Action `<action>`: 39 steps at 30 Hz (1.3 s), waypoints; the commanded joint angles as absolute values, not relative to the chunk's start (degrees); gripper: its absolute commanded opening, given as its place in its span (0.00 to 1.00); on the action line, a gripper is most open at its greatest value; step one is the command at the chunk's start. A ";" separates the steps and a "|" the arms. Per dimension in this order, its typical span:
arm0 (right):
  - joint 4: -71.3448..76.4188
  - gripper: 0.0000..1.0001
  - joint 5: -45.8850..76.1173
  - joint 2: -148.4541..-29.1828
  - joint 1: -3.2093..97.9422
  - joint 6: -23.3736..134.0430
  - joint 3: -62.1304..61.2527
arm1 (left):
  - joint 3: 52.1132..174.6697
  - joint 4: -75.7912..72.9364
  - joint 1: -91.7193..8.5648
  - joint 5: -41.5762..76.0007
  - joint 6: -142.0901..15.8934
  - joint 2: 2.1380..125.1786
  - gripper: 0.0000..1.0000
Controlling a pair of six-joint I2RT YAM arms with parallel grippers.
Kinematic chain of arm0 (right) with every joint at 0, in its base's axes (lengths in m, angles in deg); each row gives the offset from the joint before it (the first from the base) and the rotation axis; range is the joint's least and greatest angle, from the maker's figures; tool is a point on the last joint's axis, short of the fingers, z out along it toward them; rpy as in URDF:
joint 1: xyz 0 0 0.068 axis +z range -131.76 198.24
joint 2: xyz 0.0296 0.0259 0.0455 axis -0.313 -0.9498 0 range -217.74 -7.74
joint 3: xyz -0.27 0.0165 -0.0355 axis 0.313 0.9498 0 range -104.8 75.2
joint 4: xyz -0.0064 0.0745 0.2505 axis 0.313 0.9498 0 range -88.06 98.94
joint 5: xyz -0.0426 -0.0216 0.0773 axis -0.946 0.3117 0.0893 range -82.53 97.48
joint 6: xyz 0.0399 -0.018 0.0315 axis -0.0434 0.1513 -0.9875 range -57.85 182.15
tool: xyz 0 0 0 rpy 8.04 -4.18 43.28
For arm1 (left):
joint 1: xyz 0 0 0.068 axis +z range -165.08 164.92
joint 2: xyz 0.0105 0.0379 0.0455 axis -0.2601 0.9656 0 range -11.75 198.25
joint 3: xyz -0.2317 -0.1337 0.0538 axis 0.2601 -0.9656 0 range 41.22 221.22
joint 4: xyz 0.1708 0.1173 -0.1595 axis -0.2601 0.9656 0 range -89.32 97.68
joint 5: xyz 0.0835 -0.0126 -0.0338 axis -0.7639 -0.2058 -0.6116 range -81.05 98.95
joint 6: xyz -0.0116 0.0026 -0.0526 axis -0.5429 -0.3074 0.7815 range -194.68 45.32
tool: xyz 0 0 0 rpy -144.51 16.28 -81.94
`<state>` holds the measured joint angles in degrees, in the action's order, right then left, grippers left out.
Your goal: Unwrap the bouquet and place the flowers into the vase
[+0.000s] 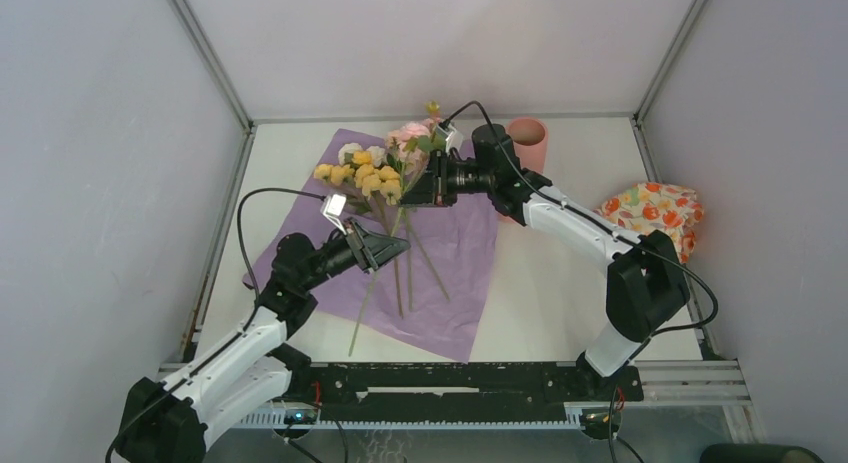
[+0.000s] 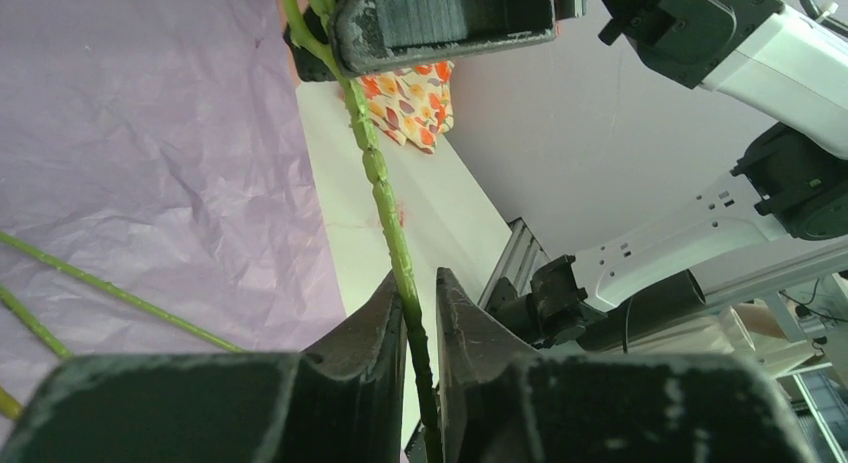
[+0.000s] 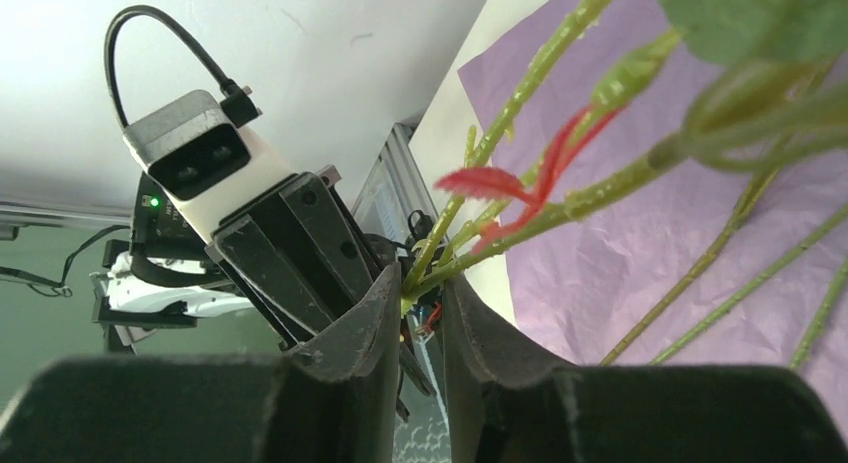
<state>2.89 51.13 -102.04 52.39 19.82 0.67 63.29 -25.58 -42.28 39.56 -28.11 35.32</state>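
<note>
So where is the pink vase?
In the top view, the vase stands at the far edge, right of the flowers, partly behind the right arm.

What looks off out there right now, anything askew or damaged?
Nothing spilled or broken; the vase stands upright at the back. One oddity: a single green stem runs from the left gripper up to the right gripper, so both arms seem to have the same flower.

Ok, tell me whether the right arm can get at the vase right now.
Probably yes: the vase stands just beside its wrist, nothing between. But the right tool is shut on the flowers, and the left tool pinches one stem lower down.
</note>
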 commanded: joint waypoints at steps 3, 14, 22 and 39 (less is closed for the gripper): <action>-3.61 0.29 51.11 -103.93 52.97 17.78 -1.71 | 64.29 -32.92 -47.10 43.46 -28.08 36.69 0.20; -2.54 0.22 51.22 -104.21 53.78 18.69 -1.71 | 65.78 -37.79 -50.69 42.80 -26.53 42.67 0.23; 1.63 0.00 47.30 -100.26 53.42 23.20 -1.71 | 66.86 -31.30 -50.70 40.90 -28.03 41.34 0.42; 19.71 0.00 45.16 -90.10 56.08 37.08 -1.62 | 76.03 -15.88 -41.26 23.82 -26.08 35.31 0.76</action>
